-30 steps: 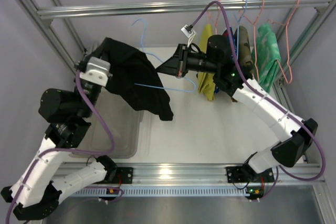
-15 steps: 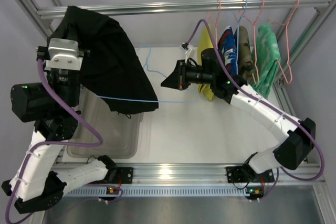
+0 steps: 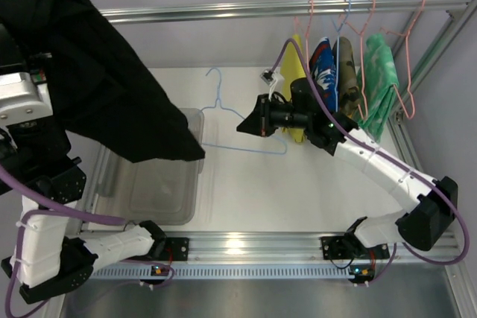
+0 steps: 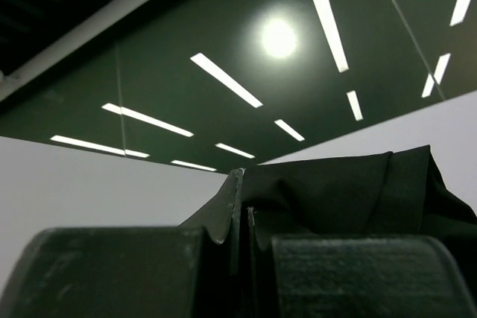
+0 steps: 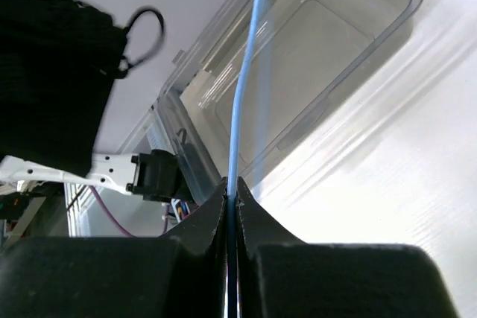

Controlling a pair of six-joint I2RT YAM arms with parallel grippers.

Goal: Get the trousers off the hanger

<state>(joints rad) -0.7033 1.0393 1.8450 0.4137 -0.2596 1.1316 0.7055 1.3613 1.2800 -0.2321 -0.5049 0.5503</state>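
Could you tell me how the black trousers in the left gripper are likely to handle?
Probably floppy: the black trousers hang in loose folds from the left gripper. Likely light, since one small pinch carries them. Pushed, they would probably bunch up rather than slide.

The left gripper (image 4: 242,237) points upward, its two dark fingers (image 4: 112,273) pressed together on a fold of the black trousers (image 4: 350,191). The cloth rises from between them and bunches to the right. Behind it stand a pale wall (image 4: 89,184) and a dark ceiling (image 4: 171,27) with long strip lights (image 4: 223,80) and one round lamp (image 4: 278,37).
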